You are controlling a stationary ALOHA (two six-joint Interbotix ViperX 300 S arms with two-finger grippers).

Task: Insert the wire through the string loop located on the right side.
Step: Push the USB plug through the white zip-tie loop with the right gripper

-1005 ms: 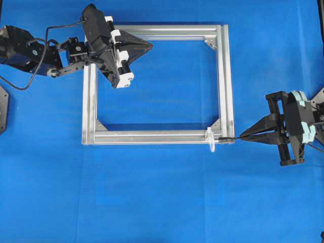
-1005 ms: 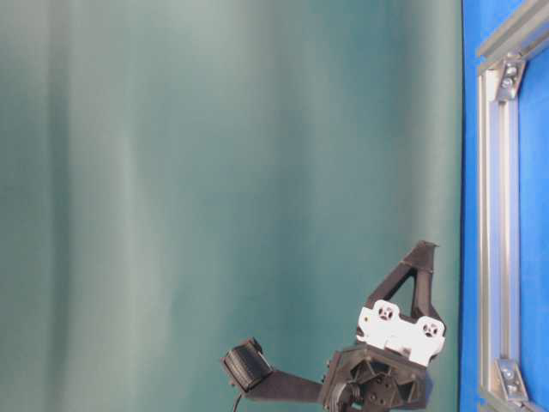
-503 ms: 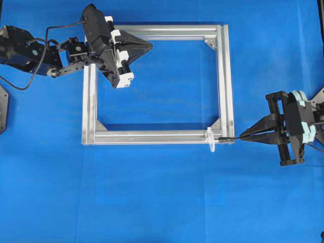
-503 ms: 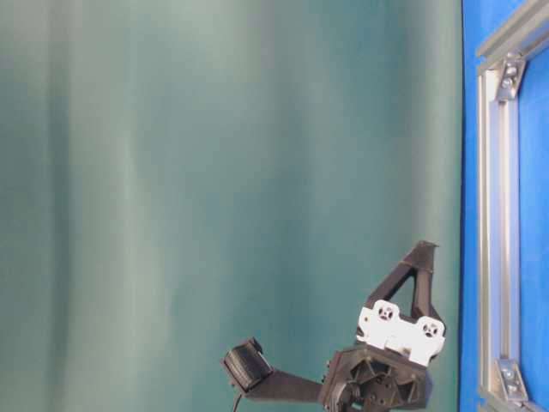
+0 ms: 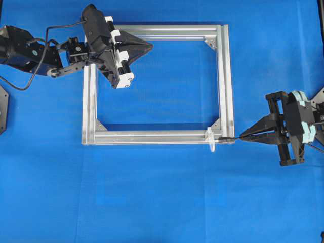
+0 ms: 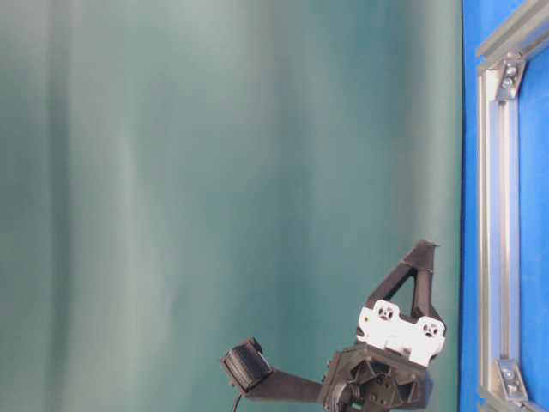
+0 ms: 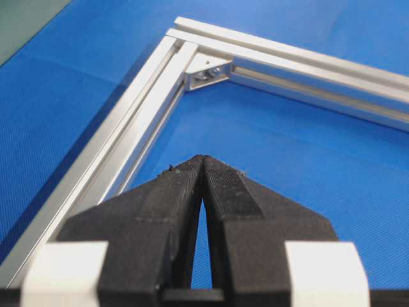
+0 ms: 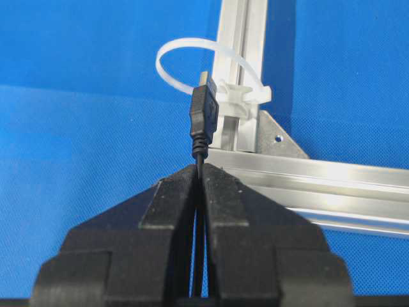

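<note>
Right wrist: right pincer (image 8: pixel 199 167) pinches wire (image 8: pixel 204 115) before string loop (image 8: pixel 185 57).

Wire (image 8: pixel 204 115) plug just before string loop (image 8: pixel 192 64) at frame (image 5: pixel 223 76) right corner.

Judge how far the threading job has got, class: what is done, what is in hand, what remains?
Done: the right gripper has the wire clamped just behind its plug. In hand: the plug points at the string loop by the frame. Left: passing it through. The left gripper is shut, empty.
</note>
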